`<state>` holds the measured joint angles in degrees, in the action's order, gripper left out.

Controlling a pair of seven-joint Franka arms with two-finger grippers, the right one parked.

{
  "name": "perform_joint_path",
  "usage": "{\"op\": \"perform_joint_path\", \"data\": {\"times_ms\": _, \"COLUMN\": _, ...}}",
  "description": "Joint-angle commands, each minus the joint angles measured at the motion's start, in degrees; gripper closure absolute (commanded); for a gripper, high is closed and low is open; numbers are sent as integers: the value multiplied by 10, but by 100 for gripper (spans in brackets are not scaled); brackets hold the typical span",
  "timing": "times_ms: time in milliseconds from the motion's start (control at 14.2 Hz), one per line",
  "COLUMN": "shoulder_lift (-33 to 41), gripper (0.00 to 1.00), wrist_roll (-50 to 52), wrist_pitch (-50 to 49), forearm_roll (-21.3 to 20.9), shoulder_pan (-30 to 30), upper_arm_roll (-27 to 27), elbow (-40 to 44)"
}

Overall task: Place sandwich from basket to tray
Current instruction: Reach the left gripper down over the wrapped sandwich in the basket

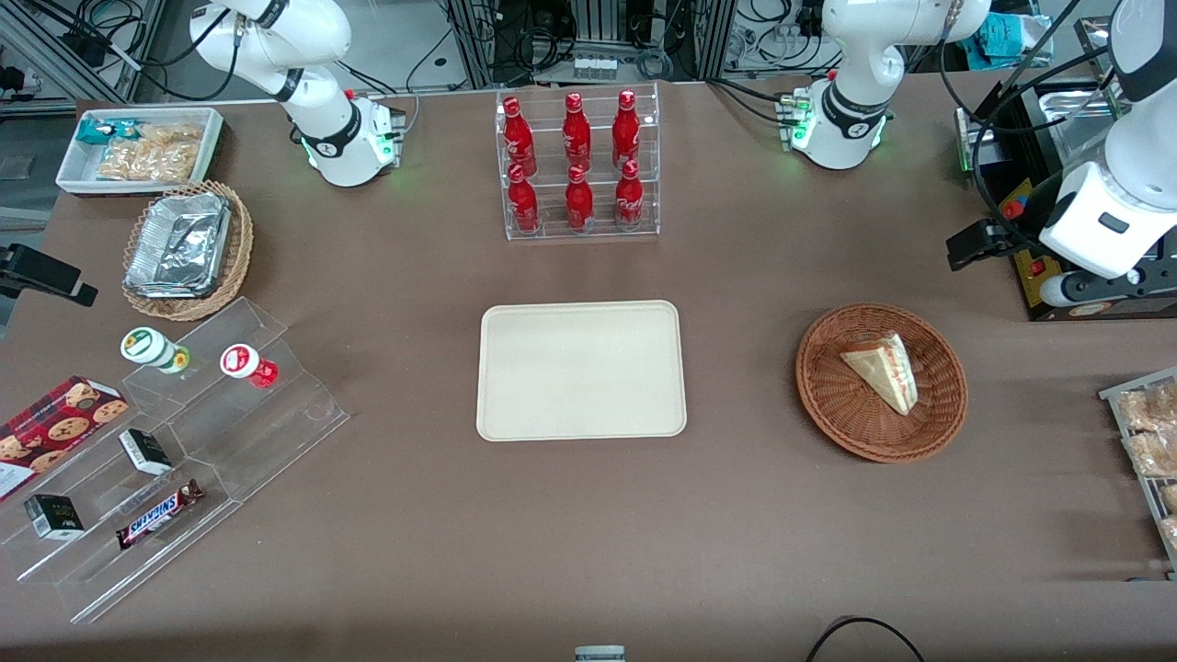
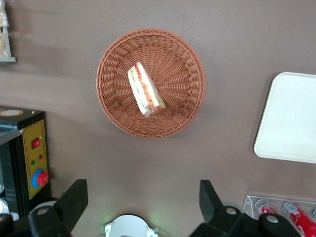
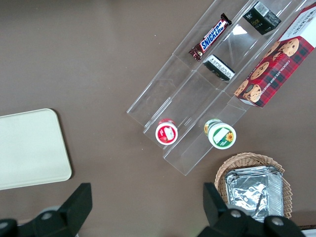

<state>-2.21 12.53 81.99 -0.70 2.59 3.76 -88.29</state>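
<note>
The sandwich (image 1: pixel 885 370) is a pale bread wedge with red and green filling, lying in the round reddish-brown wicker basket (image 1: pixel 828 405) toward the working arm's end of the table. The cream tray (image 1: pixel 581 370) lies flat mid-table, with nothing on it. My left gripper (image 1: pixel 1090 262) hangs high above the table, farther from the front camera than the basket and off to its side. In the left wrist view the gripper (image 2: pixel 142 197) is open and holds nothing, its fingers (image 2: pixel 74 197) wide apart, well away from the sandwich (image 2: pixel 144 90), the basket (image 2: pixel 182 74) and the tray (image 2: pixel 291 118).
A clear rack of red bottles (image 1: pixel 577 164) stands farther back than the tray. A black control box (image 1: pixel 1048 221) sits beside the gripper. A rack of pastries (image 1: pixel 1149 441) lies at the table edge near the basket. Tiered acrylic shelves with snacks (image 1: pixel 175 441) and a foil-lined tan basket (image 1: pixel 184 248) are toward the parked arm's end.
</note>
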Motion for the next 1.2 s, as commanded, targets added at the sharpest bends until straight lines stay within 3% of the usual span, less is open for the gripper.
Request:
{"op": "perform_joint_path", "data": {"times_ms": 0, "shoulder_lift": -6, "gripper": 0, "wrist_roll": -26, "wrist_pitch": 4, "forearm_roll": -7, "shoulder_pan": 2, "upper_arm_roll": -2, "elbow": 3}}
{"op": "perform_joint_path", "data": {"times_ms": 353, "shoulder_lift": -10, "gripper": 0, "wrist_roll": -27, "wrist_pitch": 81, "forearm_roll": -9, "shoulder_pan": 1, "upper_arm_roll": -2, "elbow": -101}}
{"op": "perform_joint_path", "data": {"times_ms": 847, "shoulder_lift": -7, "gripper": 0, "wrist_roll": -16, "wrist_pitch": 460, "forearm_roll": -11, "shoulder_pan": 1, "upper_arm_roll": -39, "elbow": -382}}
{"op": "perform_joint_path", "data": {"times_ms": 988, "shoulder_lift": -13, "gripper": 0, "wrist_roll": 36, "wrist_pitch": 527, "forearm_roll": -5, "shoulder_pan": 1, "upper_arm_roll": -47, "elbow": -420}}
{"op": "perform_joint_path", "data": {"times_ms": 1129, "shoulder_lift": -26, "gripper": 0, "wrist_roll": 159, "wrist_pitch": 530, "forearm_roll": -4, "shoulder_pan": 1, "upper_arm_roll": -48, "elbow": -420}}
